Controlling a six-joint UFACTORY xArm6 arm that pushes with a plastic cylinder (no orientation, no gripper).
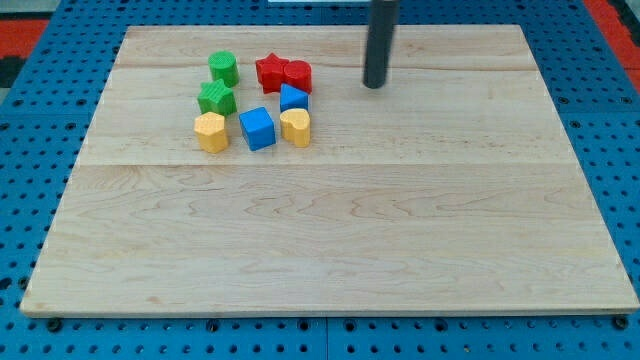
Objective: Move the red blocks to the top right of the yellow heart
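Red blocks, a star [270, 71] and a rounder one [298, 75] touching it, sit near the worktop's top edge, above the yellow heart [295, 127]. No hand here; my tip [375, 84] stands right of them, apart. Best circle leftward, then push gently rightward.

My tip [375, 86] is showing as the blunt, rounded lower end of a straight, dark rod. The rod is looking charcoal to near black, smooth and cylindrical, keeping an even thickness along its visible length. A faint lighter sheen is running down one side. Its upper part is leaving the view's top edge. No cables, screws or markings are showing on it.
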